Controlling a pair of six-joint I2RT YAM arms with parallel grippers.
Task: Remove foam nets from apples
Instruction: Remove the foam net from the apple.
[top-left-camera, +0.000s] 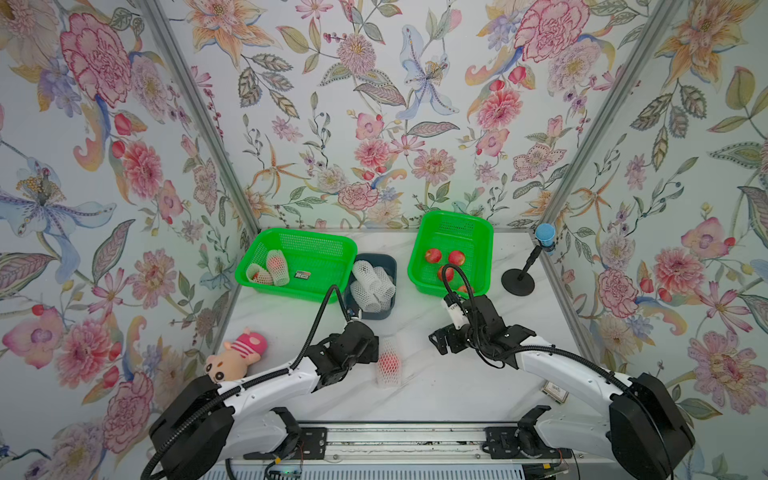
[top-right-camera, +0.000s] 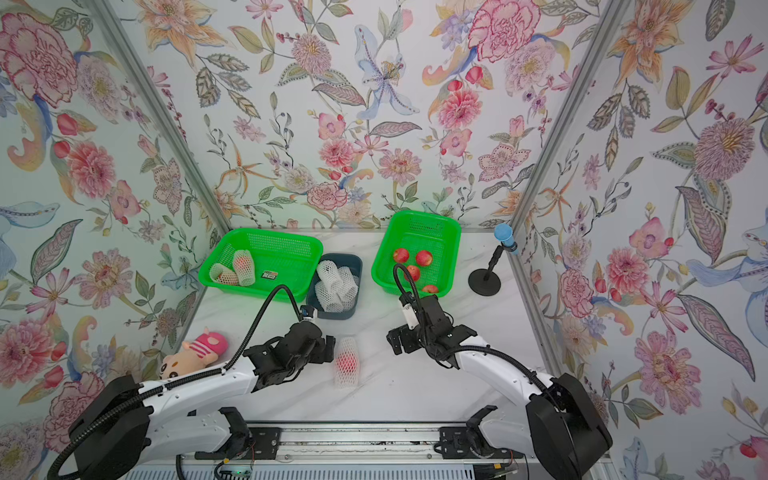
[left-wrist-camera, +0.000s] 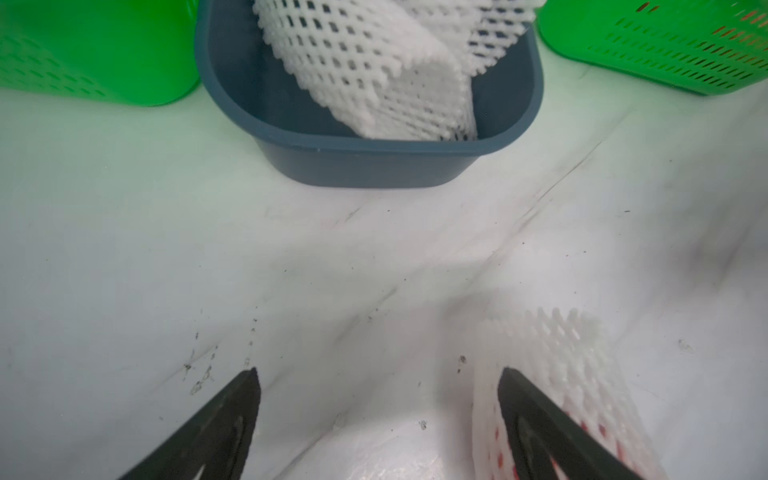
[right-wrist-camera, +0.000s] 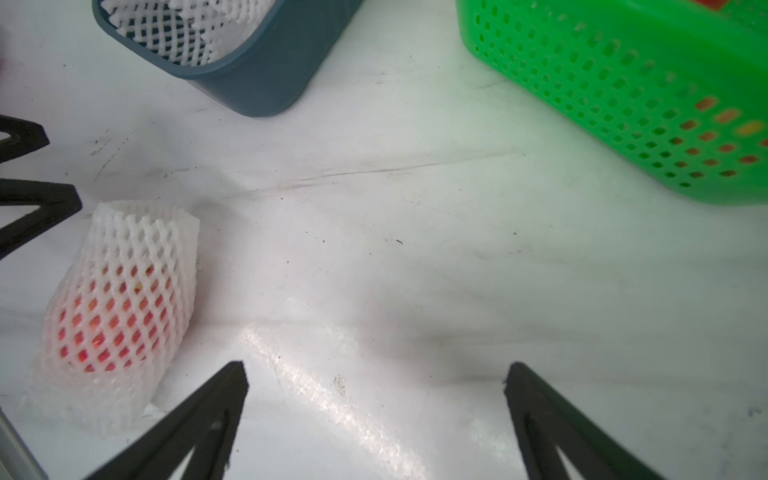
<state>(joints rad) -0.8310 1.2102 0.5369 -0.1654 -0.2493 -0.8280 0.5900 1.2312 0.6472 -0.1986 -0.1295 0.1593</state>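
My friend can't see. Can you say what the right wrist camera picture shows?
An apple wrapped in a white foam net lies on the white table, near the open right gripper and the tips of the left gripper. Farther off stand a dark blue bin holding empty foam nets and a green basket.

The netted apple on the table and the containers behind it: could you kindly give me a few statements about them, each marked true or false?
1. The netted apple lies on the table between the two arms. True.
2. The left gripper is shut on it. False: its jaws stand open, holding nothing.
3. The green basket nearer the right arm holds bare apples. True.
4. The blue-grey bin holds bare apples. False: it holds only empty foam nets.
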